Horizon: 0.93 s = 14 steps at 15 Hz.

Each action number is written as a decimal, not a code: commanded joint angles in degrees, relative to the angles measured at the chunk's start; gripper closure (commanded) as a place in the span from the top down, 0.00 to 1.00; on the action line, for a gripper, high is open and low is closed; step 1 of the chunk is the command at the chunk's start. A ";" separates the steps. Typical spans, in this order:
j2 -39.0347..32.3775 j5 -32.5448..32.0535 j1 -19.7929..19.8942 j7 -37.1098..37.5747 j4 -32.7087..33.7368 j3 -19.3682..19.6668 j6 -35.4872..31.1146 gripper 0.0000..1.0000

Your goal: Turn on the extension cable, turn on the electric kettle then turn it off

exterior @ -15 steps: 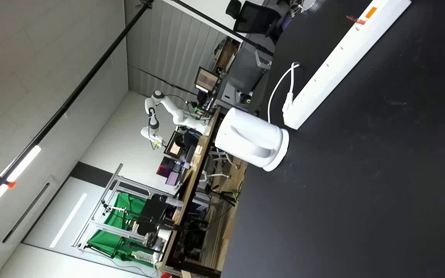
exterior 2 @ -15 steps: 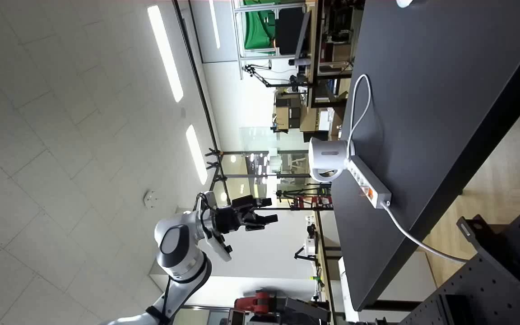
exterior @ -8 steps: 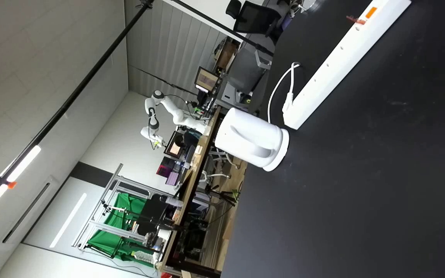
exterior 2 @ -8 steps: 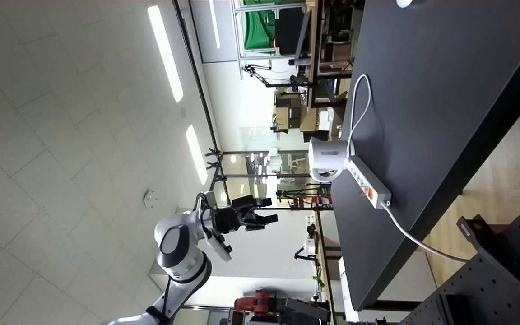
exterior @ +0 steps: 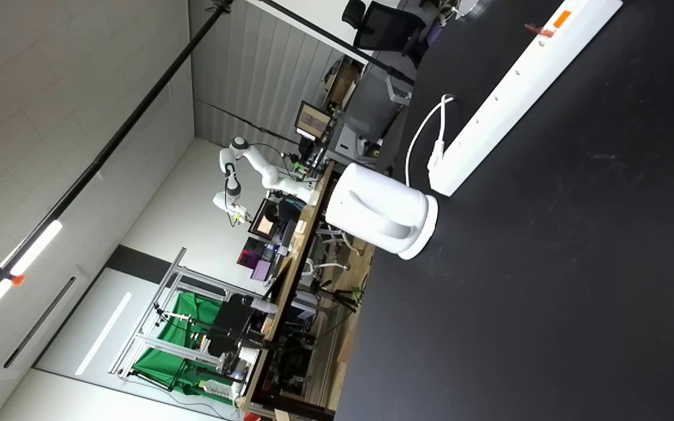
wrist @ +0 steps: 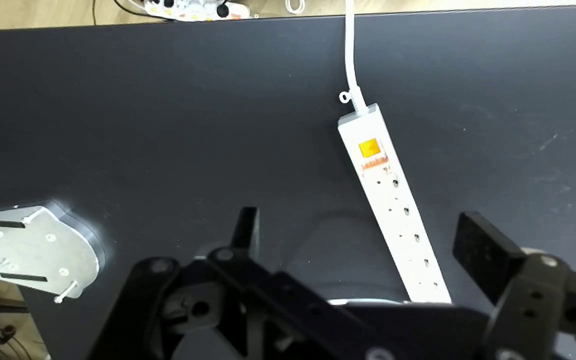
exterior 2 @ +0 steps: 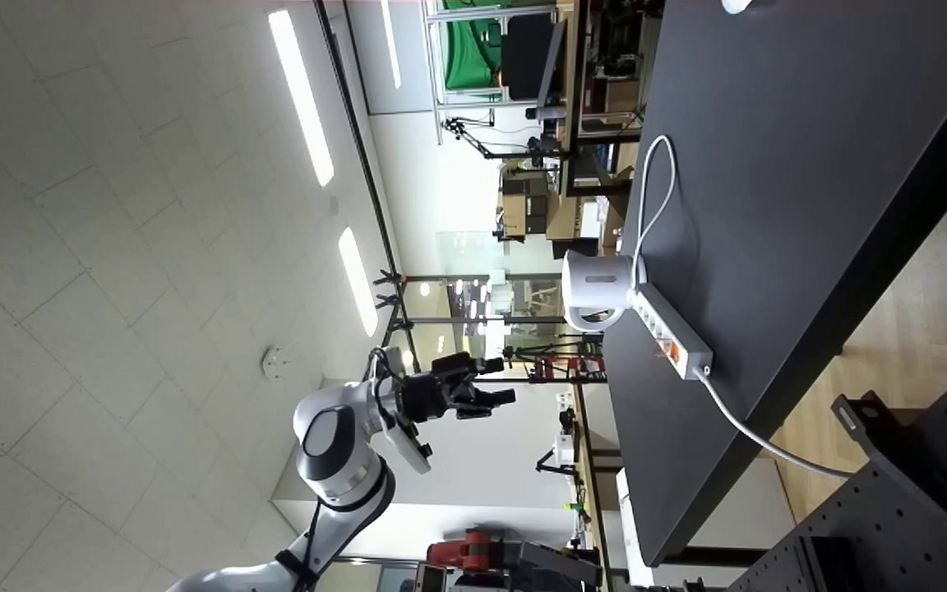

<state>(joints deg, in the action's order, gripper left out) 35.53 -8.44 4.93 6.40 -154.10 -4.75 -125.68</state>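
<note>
Spread wide, the black two-fingered gripper (exterior 2: 496,381) faces the long white plastic power strip (wrist: 397,215), presumably for its square orange switch (wrist: 369,148).

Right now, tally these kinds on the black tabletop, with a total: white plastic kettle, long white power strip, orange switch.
White plastic kettle: 1
Long white power strip: 1
Orange switch, on the strip: 1
Total: 3
Uncounted: cut-off white thing at an exterior view's edge, unidentifiable.

Upright white kettle (exterior: 379,206), white extension cable (exterior: 512,100) just beside
</note>
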 commanded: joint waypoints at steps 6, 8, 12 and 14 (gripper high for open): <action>-10.21 -7.70 -0.29 1.87 -0.12 -2.76 -9.87 0.39; -12.17 -9.13 -0.49 1.43 -0.81 -2.85 -13.96 0.25; -16.69 -11.28 0.03 2.20 -0.39 -3.20 -17.49 0.00; -15.79 -10.11 -0.87 0.60 -0.98 -2.30 -16.83 0.09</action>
<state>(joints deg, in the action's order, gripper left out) 19.70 -18.20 4.91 6.77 -155.15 -7.91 -142.75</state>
